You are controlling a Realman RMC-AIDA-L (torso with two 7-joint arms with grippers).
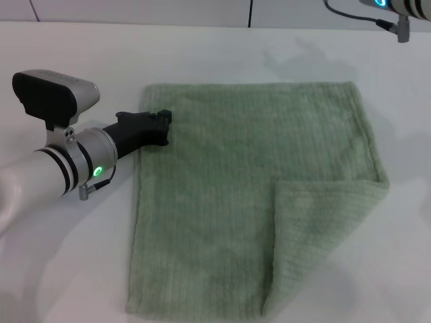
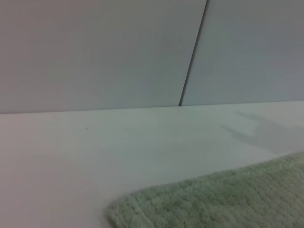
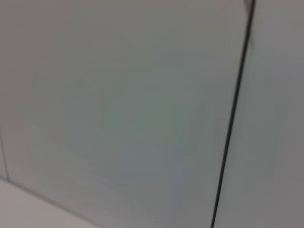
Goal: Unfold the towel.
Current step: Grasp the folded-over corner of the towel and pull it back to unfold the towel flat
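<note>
Pale sage-green terry towel (image 1: pixel 249 195) lies flat on white table (image 1: pixel 67 269), right near corner folded over. Black left hand (image 1: pixel 161 124) low at towel's left far edge; grip cannot tell. Right hand unseen.

Towel (image 1: pixel 229 175): pale sage-green terry w/ fine ribbing, fuzzy. Lies flat on a white surface, approx. square, mostly spread out. Near-right corner is folded back over the top, making a triangular flap whose tip points toward the towel's middle. Far edge straight, left edge slightly wavy. Far-left corner (image 2: pixel 142 204) shows close in the left wrist view, prob. lying flat.
</note>
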